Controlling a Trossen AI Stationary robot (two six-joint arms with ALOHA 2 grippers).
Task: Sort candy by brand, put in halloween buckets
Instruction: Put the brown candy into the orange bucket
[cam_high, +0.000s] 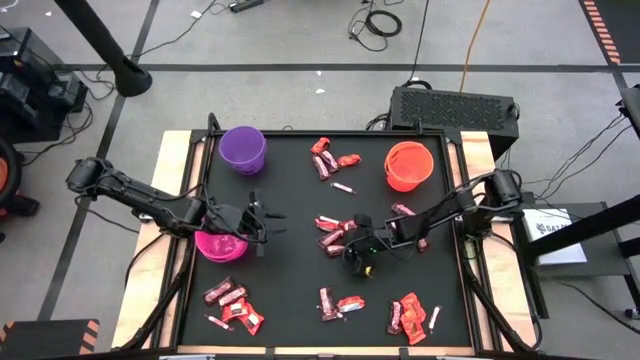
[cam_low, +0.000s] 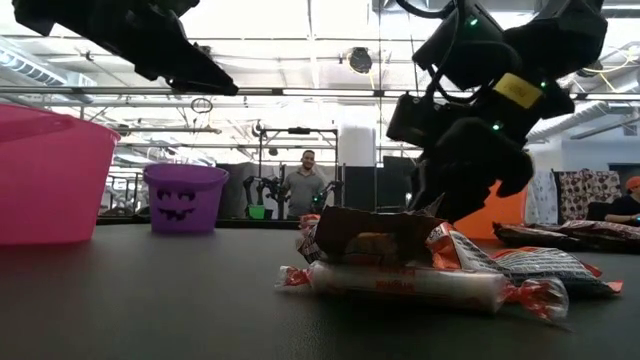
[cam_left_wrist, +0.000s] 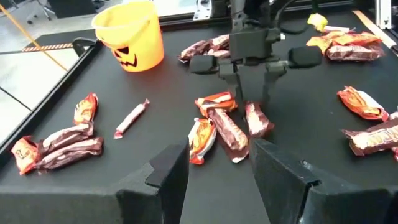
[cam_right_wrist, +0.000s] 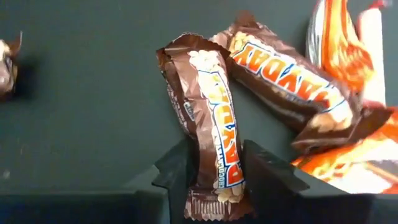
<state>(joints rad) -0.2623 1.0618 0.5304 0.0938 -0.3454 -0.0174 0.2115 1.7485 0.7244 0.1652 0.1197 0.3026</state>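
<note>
Candy lies in small groups on the black table (cam_high: 290, 280). At its middle my right gripper (cam_high: 355, 247) is down in a pile (cam_left_wrist: 224, 124) of brown bars and orange-red packets, shut on a brown candy bar (cam_right_wrist: 208, 106). A second brown bar (cam_right_wrist: 286, 74) lies against it, and an orange-red packet (cam_right_wrist: 342, 50) lies beyond that second bar. My left gripper (cam_left_wrist: 214, 174) hangs open and empty just right of the magenta bucket (cam_high: 220, 246) at the left. The purple bucket (cam_high: 243, 148) stands far left, the orange bucket (cam_high: 408, 165) far right. My right gripper has the brown bar's two long sides (cam_right_wrist: 217, 177) between its two fingers, close to one crimped end. The fingers slant down from the table's right side and lie across the bar. The bar lies flat on the table, its other end against the second brown bar.
More candy lies at the far centre (cam_high: 330, 158), near left (cam_high: 232, 305), near centre (cam_high: 338, 303) and near right (cam_high: 410, 315). A thin pinkish stick (cam_high: 343, 187) lies alone. A person (cam_low: 305, 185) stands in the room beyond the table.
</note>
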